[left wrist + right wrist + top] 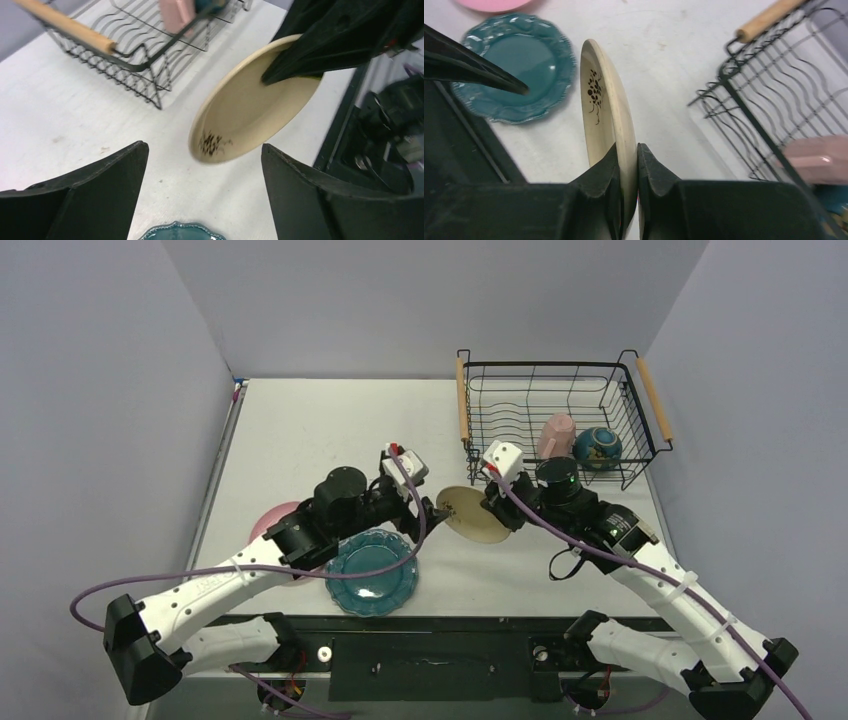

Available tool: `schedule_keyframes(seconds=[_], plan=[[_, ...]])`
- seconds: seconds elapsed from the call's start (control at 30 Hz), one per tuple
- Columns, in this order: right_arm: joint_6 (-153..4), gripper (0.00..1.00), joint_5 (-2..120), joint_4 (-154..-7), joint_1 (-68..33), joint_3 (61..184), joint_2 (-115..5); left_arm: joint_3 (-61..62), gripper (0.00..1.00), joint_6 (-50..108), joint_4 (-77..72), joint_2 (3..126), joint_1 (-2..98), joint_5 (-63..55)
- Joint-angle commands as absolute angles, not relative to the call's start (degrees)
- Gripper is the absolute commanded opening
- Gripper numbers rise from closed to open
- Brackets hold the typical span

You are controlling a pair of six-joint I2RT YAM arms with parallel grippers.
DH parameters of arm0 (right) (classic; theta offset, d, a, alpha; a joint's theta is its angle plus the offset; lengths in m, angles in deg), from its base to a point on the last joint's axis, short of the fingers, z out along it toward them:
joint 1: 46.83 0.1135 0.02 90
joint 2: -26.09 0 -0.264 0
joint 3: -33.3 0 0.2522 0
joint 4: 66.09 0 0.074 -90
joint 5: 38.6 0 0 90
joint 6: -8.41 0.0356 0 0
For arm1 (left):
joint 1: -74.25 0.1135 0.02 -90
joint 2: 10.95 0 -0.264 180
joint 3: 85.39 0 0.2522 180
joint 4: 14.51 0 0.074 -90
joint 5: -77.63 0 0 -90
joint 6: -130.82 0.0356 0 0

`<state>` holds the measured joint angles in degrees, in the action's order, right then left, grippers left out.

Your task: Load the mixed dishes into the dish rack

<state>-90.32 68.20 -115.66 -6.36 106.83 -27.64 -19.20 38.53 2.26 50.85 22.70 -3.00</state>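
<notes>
The cream shallow dish (472, 515) with dark marks hangs on edge above the table, and my right gripper (628, 147) is shut on its rim (606, 105). My left gripper (204, 146) stands open just left of the dish (250, 110), touching nothing. The teal scalloped plate (372, 570) lies flat on the table below my left gripper. Partly hidden under my left arm is the pink plate (272, 520). In the dish rack (463, 400) at the back right sit the pink cup (556, 435) and the dark-teal bowl (598, 447).
The rack's near wooden handle (70, 27) and wire corner (729, 80) lie close beyond the held dish. The table's near edge and the dark arm mounts (430, 655) run along the front. Grey walls close in three sides.
</notes>
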Motion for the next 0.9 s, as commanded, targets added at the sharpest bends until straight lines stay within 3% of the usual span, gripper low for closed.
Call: schedule_keyframes(seconds=[0.0, 0.13, 0.33, 0.5, 0.87], plan=[[-94.45, 0.00, 48.90, -112.08, -7.78, 113.52, -26.94, -19.12, 0.85, 36.22, 0.14, 45.87, 23.74, -21.32], [-100.60, 0.00, 43.08, -112.14, -11.31, 120.09, -30.26, -19.61, 0.87, 34.82, 0.13, 44.30, 25.18, -27.89], [-114.21, 0.00, 41.26, -112.13, -19.14, 130.34, -38.53, -20.15, 0.87, 34.90, 0.13, 43.18, 24.91, -27.07], [-123.47, 0.00, 44.80, -112.97, -26.84, 135.74, -48.76, -20.41, 0.87, 36.19, 0.13, 42.66, 23.26, -28.05], [-141.28, 0.00, 58.14, -122.35, -31.01, 140.47, -62.41, -20.76, 0.87, 38.24, 0.13, 42.29, 20.04, -30.47]])
